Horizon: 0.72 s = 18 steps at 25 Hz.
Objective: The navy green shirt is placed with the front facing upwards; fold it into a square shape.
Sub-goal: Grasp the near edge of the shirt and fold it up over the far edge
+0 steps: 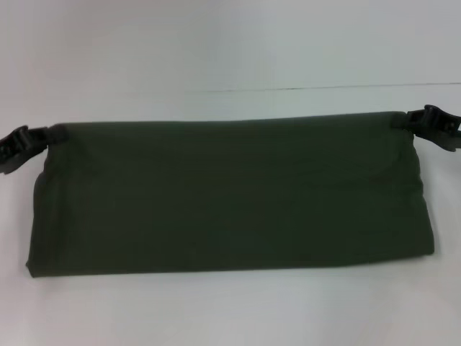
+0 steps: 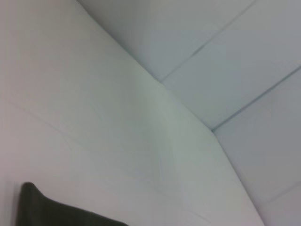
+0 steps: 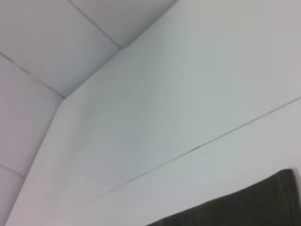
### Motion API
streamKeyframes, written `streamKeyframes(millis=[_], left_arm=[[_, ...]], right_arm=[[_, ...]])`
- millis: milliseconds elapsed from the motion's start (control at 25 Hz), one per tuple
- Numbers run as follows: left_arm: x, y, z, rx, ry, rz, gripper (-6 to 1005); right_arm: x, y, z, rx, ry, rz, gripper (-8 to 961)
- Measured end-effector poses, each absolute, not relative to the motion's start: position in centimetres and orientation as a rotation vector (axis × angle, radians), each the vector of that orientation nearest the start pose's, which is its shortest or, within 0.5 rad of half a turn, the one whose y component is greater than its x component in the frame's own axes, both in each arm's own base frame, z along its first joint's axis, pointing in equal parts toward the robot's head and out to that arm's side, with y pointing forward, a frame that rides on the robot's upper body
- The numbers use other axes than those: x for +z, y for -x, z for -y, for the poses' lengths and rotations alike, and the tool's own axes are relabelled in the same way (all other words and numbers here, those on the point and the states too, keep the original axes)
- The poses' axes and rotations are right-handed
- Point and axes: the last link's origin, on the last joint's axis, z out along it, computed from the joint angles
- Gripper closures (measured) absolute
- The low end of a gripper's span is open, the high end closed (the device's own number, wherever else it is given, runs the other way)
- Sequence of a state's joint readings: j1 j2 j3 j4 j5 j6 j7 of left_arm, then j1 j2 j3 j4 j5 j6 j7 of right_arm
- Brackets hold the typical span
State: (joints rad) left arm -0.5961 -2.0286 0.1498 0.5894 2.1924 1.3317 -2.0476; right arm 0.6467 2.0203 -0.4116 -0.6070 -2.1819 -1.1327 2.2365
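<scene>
The left gripper (image 1: 49, 134) and right gripper (image 1: 400, 121) each pinch a far corner of the navy green shirt (image 1: 230, 194), a plain dark band folded across the white table (image 1: 230, 50), no print showing.

I see the shirt (image 1: 230, 198) as a wide dark green band, folded over, plain fabric up, no print showing. Its far edge runs straight and taut across the head view, both far corners lifted level; the near edge lies lower and wider, flaring at the left and right corners. Surface smooth, faint creases near the right end. Each wrist view catches one dark corner only.
</scene>
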Motion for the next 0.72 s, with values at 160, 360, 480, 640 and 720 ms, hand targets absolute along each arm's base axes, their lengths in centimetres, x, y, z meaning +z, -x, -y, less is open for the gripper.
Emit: streamKeyframes(millis=[160,360,480,640,720], left_arm=[[5.1,32.2,-37.5,-0.963,1.832,1.574,958],[4.0,32.1,-38.2,-0.950,1.797,1.542,958],[3.5,32.1,-38.6,-0.935,1.772,1.523,958],[2.8,31.9,-39.1,-0.920,1.746,1.495,957],[2.5,31.8,-39.4,-0.908,1.734,1.483,957]], right_arm=[[4.0,-30.6,-40.9,0.764,1.830,-1.629,900],[2.7,-30.1,-41.7,0.764,1.802,-1.574,900],[2.3,-29.9,-42.1,0.747,1.787,-1.545,899],[1.6,-29.5,-42.8,0.740,1.782,-1.514,899],[1.4,-29.3,-43.2,0.737,1.777,-1.497,899]])
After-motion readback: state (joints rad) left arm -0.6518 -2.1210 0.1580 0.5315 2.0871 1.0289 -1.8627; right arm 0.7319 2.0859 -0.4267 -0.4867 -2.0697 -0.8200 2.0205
